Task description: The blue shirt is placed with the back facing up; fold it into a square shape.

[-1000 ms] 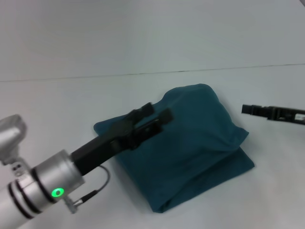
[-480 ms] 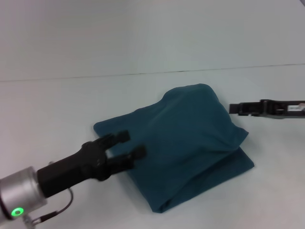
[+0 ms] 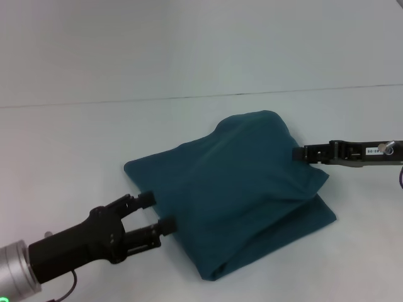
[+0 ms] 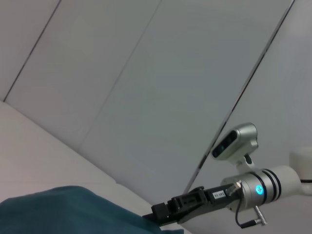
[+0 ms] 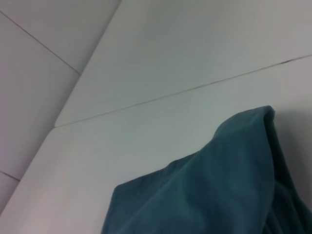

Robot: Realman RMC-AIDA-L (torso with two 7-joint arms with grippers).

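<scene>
Nearest, the left gripper (image 3: pixel 156 212) hangs with fingers spread at the near-left edge of the blue shirt (image 3: pixel 239 189), a plain, puffy folded bundle mid-table, while the right gripper (image 3: pixel 297 153), grip state unclear, touches its far-right side.

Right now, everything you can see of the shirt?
The shirt is dark teal-blue soft cloth, plain side up, no lettering showing. It lies folded into a rough, lumpy block on the white table, with a raised hump at its far end and layered edges at the near right. The right gripper reaches its right edge; the left gripper, open, sits at its near-left edge.
</scene>
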